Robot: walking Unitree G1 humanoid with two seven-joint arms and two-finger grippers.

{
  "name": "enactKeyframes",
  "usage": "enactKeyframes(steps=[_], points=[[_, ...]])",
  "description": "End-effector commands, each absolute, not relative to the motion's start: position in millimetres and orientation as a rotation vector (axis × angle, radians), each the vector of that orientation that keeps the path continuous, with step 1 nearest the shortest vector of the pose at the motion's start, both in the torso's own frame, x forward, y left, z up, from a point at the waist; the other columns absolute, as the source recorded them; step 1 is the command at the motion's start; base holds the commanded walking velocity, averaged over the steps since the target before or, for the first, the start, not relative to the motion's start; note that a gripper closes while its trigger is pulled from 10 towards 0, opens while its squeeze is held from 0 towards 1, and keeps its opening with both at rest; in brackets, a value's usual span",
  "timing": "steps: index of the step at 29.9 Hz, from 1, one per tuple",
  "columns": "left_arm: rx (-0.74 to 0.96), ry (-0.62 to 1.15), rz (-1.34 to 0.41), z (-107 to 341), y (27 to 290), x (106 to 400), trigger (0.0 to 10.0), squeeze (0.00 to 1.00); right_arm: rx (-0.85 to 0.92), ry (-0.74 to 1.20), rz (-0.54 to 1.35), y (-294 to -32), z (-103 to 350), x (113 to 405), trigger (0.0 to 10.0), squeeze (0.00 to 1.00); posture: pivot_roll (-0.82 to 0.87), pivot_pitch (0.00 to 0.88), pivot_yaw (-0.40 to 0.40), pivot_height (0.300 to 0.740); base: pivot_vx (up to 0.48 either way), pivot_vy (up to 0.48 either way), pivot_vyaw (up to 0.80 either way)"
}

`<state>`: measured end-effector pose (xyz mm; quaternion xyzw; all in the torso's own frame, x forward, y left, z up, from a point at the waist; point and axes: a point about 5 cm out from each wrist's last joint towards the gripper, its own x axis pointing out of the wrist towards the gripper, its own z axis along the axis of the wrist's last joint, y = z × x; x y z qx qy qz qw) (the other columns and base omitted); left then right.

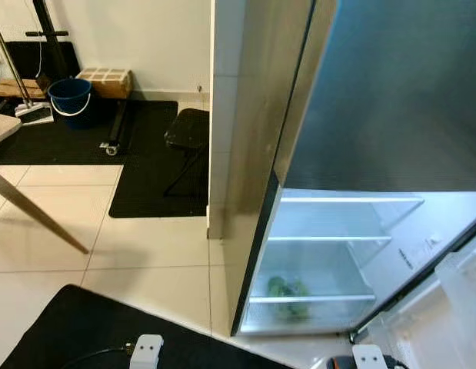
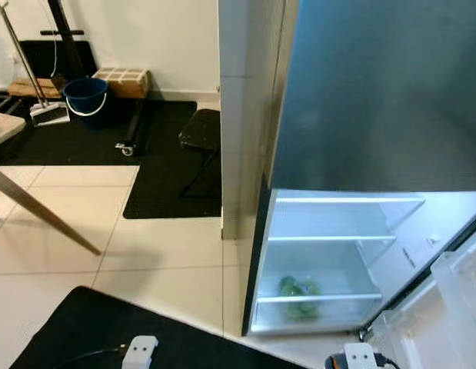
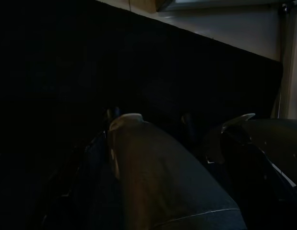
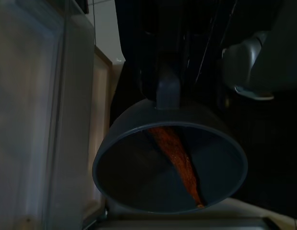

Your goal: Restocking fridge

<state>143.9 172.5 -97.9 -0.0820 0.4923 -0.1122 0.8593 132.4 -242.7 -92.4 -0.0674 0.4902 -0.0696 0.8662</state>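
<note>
Standing open at about four o'clock in the head views, the fridge [image 1: 322,261] is being lit from within, its tall steel side and dark upper door rising toward one o'clock. White shelves [image 1: 330,238] are being shown inside, and a bundle of green produce [image 2: 297,296] is lying on the lowest shelf, toward the back. The opened door [image 2: 445,307] with its pale bins is being seen at five o'clock. A grey bowl [image 4: 170,160] is being held in the right gripper [image 4: 167,88], whose fingers are clamped on the rim; a strip of orange food [image 4: 179,163] is lying across the inside of the bowl, and the pale fridge door wall is just beside it. The left gripper [image 3: 177,143] is hanging in shade over a black mat [image 3: 138,62], and its fingers are parted. At eleven o'clock a blue bucket [image 1: 71,98] is being seen near a cardboard box [image 1: 105,81], with a black stool [image 1: 188,131] at twelve o'clock on a dark floor mat [image 1: 157,184]. A slanted table leg [image 1: 38,211] is crossing the tiles at nine o'clock.
</note>
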Motion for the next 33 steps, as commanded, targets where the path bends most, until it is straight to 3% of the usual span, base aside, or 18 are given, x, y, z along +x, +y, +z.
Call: enactKeyframes(steps=[1, 14, 25, 33], points=[[-0.153, 1.055, -0.251, -99.7, 173.1, 138.8, 10.0, 0.0, -0.149, 1.036, -0.145, -243.9, -92.9, 130.2, 10.0, 0.0, 0.08, 0.0, -0.045, 0.74, 0.322, 0.0, 0.0], [-0.152, 1.048, -0.255, -99.2, 173.0, 140.0, 10.0, 0.0, -0.147, 1.035, -0.142, -243.2, -93.0, 130.4, 10.0, 0.0, 0.08, 0.0, -0.043, 0.74, 0.319, 0.0, 0.0], [-0.155, 1.053, -0.259, -99.7, 172.3, 138.6, 10.0, 0.0, -0.142, 1.04, -0.143, -242.6, -94.1, 127.3, 10.0, 0.0, 0.08, 0.0, -0.041, 0.74, 0.0, 0.0, 0.0], [-0.176, 1.056, -0.276, -100.0, 169.7, 137.2, 10.0, 0.0, -0.143, 1.041, -0.147, -243.9, -94.0, 126.4, 10.0, 0.0, 0.08, 0.0, -0.041, 0.74, 0.0, -0.463, 0.0]])
